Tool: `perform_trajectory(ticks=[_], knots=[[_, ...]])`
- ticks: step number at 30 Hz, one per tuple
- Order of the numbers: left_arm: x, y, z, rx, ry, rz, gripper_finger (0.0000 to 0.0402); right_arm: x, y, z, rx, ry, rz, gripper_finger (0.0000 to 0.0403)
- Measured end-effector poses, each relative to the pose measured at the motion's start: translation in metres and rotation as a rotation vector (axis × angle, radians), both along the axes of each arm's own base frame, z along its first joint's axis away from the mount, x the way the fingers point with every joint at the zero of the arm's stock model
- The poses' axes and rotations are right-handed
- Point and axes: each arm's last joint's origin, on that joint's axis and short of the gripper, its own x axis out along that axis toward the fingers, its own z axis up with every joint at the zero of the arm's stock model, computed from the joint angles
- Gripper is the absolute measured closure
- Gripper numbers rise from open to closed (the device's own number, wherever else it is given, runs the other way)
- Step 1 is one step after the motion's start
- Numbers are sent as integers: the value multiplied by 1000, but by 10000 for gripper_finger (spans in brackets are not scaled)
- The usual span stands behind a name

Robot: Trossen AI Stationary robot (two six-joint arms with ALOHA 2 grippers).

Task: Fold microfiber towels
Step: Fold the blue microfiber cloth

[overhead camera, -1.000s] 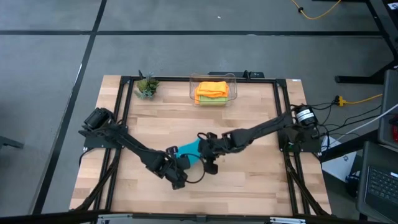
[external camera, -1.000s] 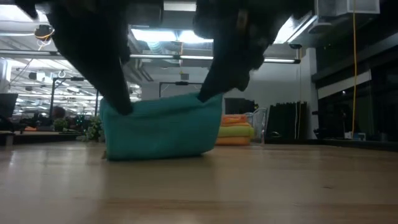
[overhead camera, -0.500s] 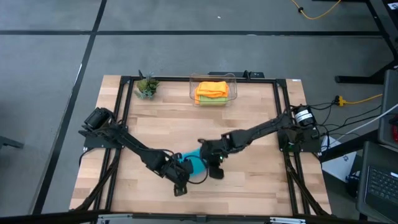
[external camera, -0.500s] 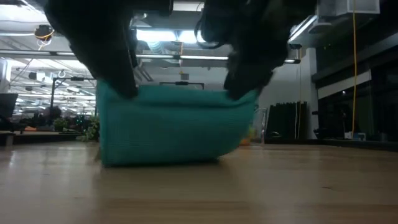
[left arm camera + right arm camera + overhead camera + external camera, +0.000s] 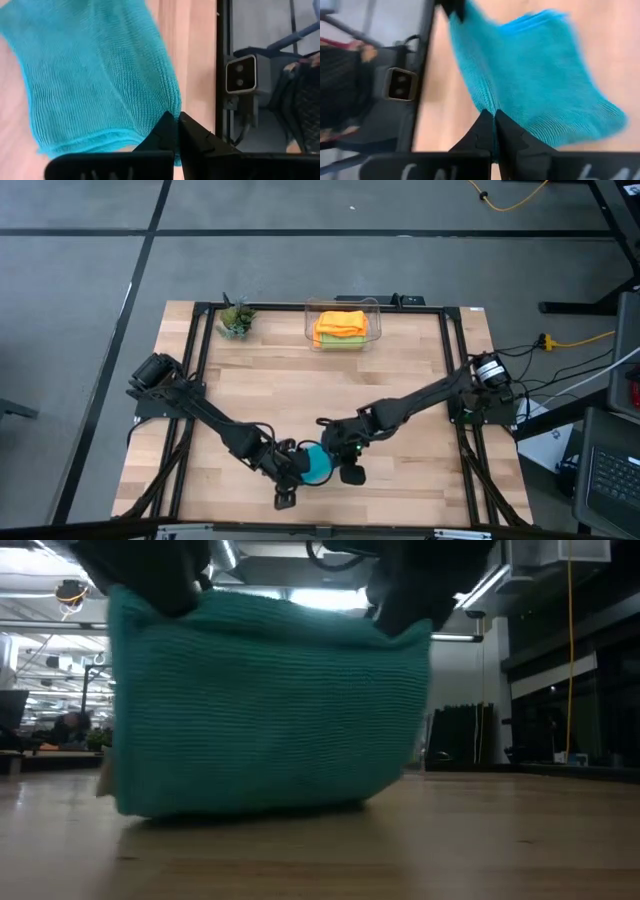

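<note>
The blue towel (image 5: 316, 463) hangs near the front edge of the desk (image 5: 300, 385), between the two arms; the left gripper (image 5: 291, 470) has its fingers (image 5: 167, 131) closed tight on one top corner, and the right gripper (image 5: 342, 460) has its fingers (image 5: 492, 129) closed tight on the other top corner; seen from low down, the towel hangs like a little curtain, and its bottom edge touches the desk and bends a bit there; the cloth looks soft and floppy, with a fuzzy knit face, so it will sag and fold wherever nothing holds it up; it looks very light too, so a small tug should be enough to move it; it will not break, and the fuzzy face should not slip out of the fingers easily; the best places to hold it look like the corners and edges, just as now, because a pinch in the middle would only bunch it up; two corners held level should keep the edge straight for a neat fold; at the back of the desk an orange towel (image 5: 340, 322) sits on a green towel (image 5: 340, 341) in a clear bin (image 5: 309, 321), already folded; a small plant (image 5: 236, 319) stands well off to the side of the bin.
</note>
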Motion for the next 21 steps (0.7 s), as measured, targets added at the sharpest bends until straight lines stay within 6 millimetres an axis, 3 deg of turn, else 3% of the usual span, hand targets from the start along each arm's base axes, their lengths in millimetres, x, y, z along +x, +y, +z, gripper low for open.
perform_trajectory(ticks=[5,15,21], knots=[[0,3,2,38,-21,43,401,6,-17,9,-122,2,-70,397],[-1,21,10,99,-7,170,401,14,-54,8,-105,44,-167,397],[-4,31,7,163,39,231,401,26,-71,-12,-127,62,-198,397]])
